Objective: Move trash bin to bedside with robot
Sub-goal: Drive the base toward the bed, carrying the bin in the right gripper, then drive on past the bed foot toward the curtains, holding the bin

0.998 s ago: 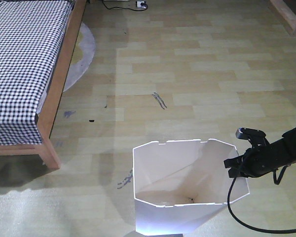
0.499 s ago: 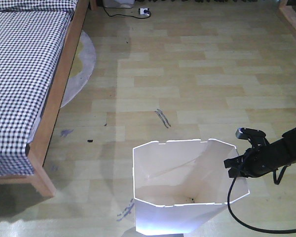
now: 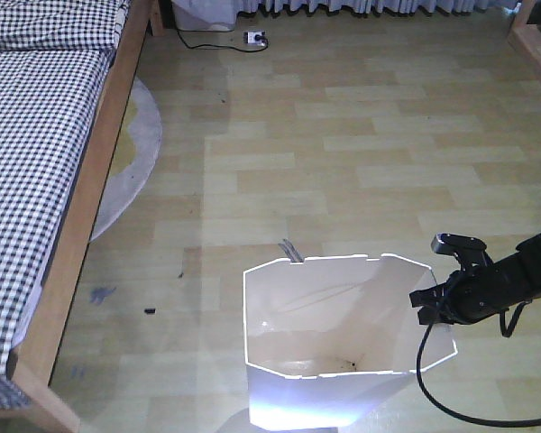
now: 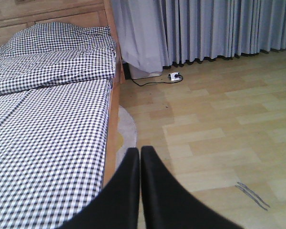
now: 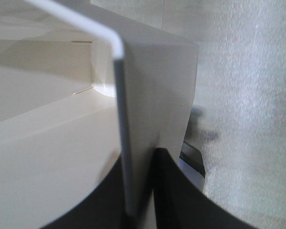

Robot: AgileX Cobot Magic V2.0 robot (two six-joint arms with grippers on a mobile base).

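well, the right gripper point(image 5: 139, 164) is clamped on the thin right wall of the trash bin point(image 3: 316, 397), one black finger inside and one outside (the wrist view shows the wall pinched between them). the bin hangs above the wood floor point(image 3: 361, 162), apart from the bed point(image 3: 36, 162) at the left. the left gripper point(image 4: 139, 155) has its fingers pressed together, empty.

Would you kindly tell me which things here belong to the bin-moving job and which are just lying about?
Job: trash bin, bed, right gripper shut on the bin's rim.
Lying about: round rug, power strip, curtains.
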